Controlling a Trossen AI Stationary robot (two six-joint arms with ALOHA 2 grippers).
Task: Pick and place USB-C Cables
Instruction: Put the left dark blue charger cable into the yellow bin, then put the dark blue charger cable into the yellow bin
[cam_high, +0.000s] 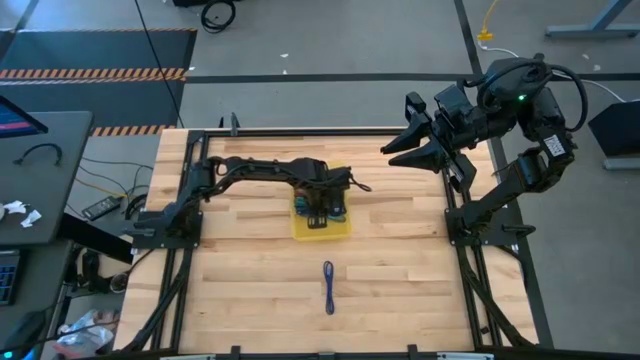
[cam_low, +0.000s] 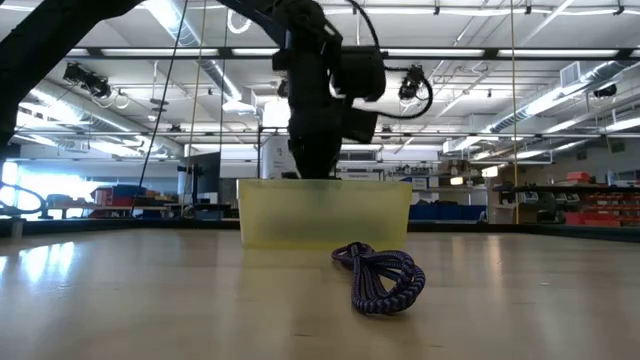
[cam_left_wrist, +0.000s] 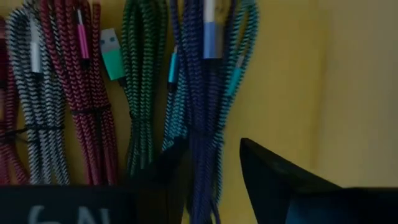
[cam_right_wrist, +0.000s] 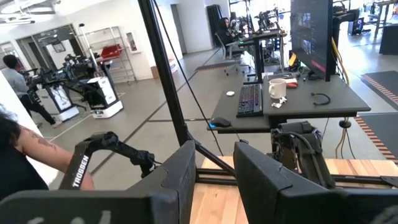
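Note:
A flat yellow tray (cam_high: 300, 232) (cam_low: 300, 215) sits mid-table. In the left wrist view it holds several cable bundles side by side: grey (cam_left_wrist: 37, 93), maroon (cam_left_wrist: 87, 93), green (cam_left_wrist: 143, 81), teal (cam_left_wrist: 176, 106) and blue-purple (cam_left_wrist: 208, 93). My left gripper (cam_high: 322, 212) (cam_left_wrist: 214, 146) is down in the tray, open, one finger on each side of the blue-purple bundle. In the low view the tray wall hides its fingers. Another blue-purple cable (cam_high: 328, 286) (cam_low: 380, 275) lies loose on the table near the tray. My right gripper (cam_high: 400, 140) (cam_right_wrist: 214, 149) hangs open, high over the far right corner. My left gripper comes down from above over the blue-purple bundle (cam_left_wrist: 205, 180), which runs lengthwise through the gap between the fingers and lies on top of the teal cable in the tray. It lies close to one finger (cam_left_wrist: 168, 180); whether that finger touches it I cannot tell.
Bare wooden table (cam_high: 240, 290) lies around the tray and the loose cable. Black frame rails (cam_high: 470, 260) run along the left and right edges. Beyond the table a desk with a keyboard and mug (cam_right_wrist: 277, 88) and a person's arm (cam_right_wrist: 37, 155) are in view.

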